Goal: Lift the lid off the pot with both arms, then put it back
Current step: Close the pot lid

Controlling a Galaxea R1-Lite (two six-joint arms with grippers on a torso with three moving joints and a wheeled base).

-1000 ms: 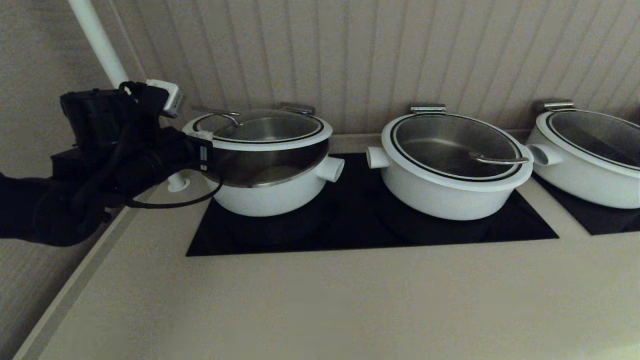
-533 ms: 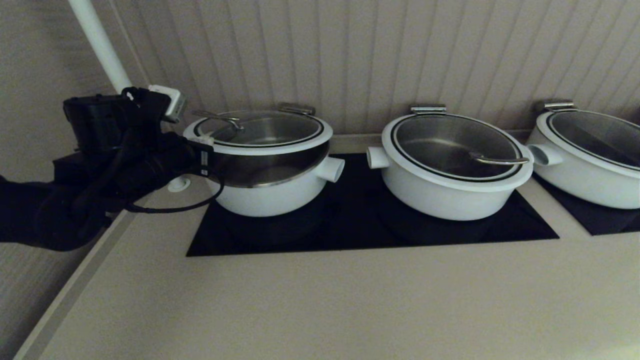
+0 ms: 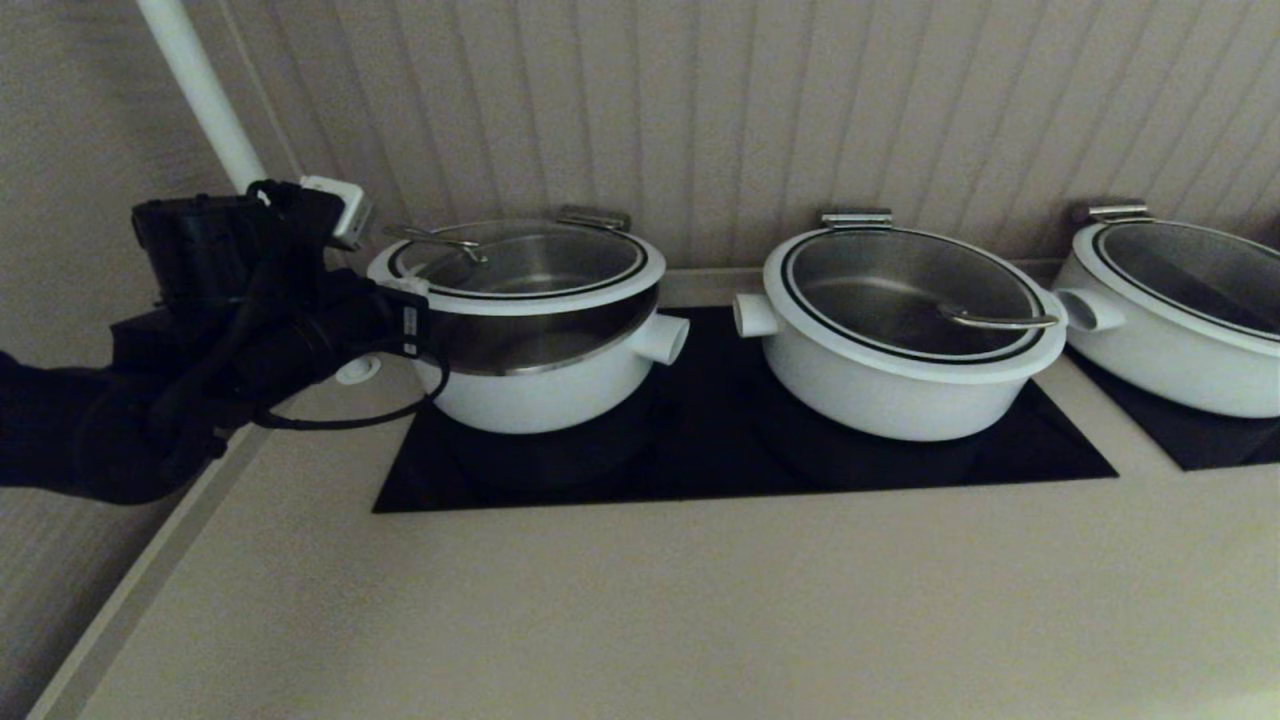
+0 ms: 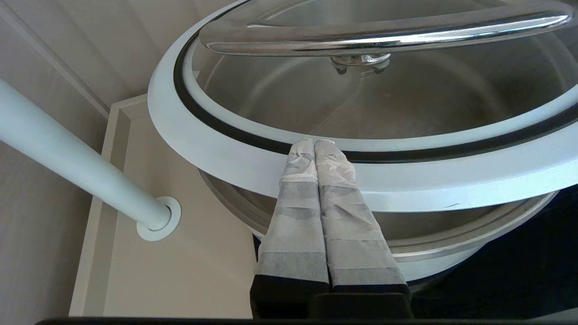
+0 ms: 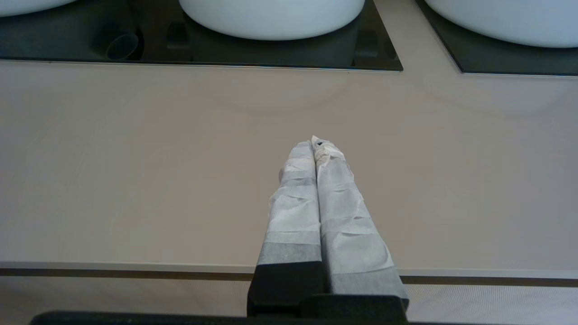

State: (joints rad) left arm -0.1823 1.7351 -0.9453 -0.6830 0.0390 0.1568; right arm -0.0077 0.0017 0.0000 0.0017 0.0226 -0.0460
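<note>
The left white pot (image 3: 540, 390) stands on the black hob. Its glass lid (image 3: 520, 262) has a white rim and a steel handle (image 3: 440, 238). The lid is tilted, raised at its front and left, with a gap over the pot's steel liner. My left gripper (image 3: 405, 292) is shut and empty at the lid's left edge. In the left wrist view its taped fingers (image 4: 314, 141) lie across the top of the white rim (image 4: 203, 144), tips at the black seal. My right gripper (image 5: 316, 141) is shut and empty, low over the counter's front edge, out of the head view.
Two more white pots with lids stand at the middle (image 3: 900, 340) and the right (image 3: 1180, 310). A white pole (image 3: 200, 90) rises from the counter beside my left arm. The panelled wall is close behind the pots. The beige counter (image 3: 640, 600) stretches in front.
My left gripper has shifted down very slightly at the lid's left edge. The lid's raised edge has dropped slightly. The other pots have not moved.
</note>
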